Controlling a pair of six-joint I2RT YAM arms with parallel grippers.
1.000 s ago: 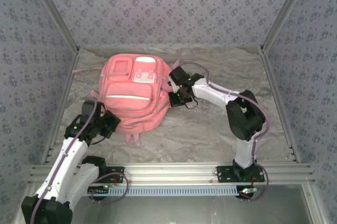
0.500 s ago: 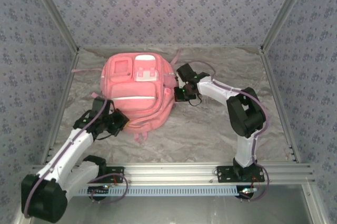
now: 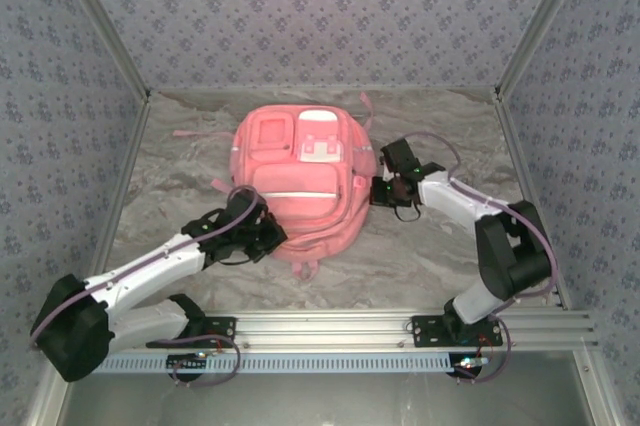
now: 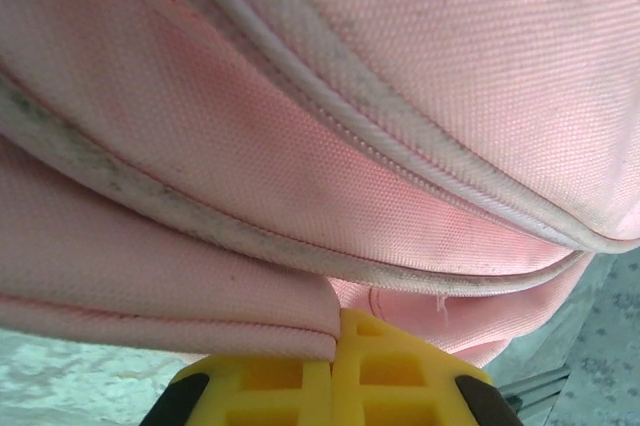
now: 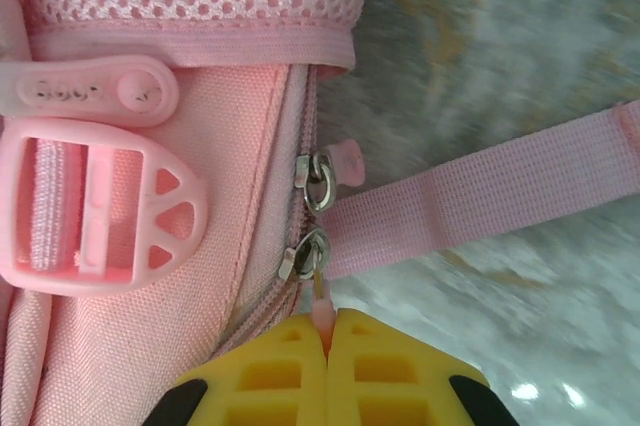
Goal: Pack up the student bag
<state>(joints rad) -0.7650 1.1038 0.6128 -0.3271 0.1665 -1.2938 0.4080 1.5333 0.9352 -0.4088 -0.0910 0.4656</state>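
Dragging the whole bag to the right across the table looks to be the step in hand. The student bag, a large soft pink fabric backpack with white trim panels, lies front-up on the grey marbled table, between the two arms. The left gripper is clamped on a fold of cloth at the bag's near-left bottom edge, yellow fingers pressed together with fabric caught between them. The right gripper, at the bag's right side, pinches the small pink zip pull tab hanging from the lower of two metal zip sliders, just beside a flat pink webbing strap that runs off from the bag.

The tab is thin and seems held only at its tip. A pull across the zip line rather than along it could slip it free or jam the slider. If the left grip on loose cloth gives way, the whole bag would be dragged by the right arm alone. The strap lies close enough to catch in the teeth.
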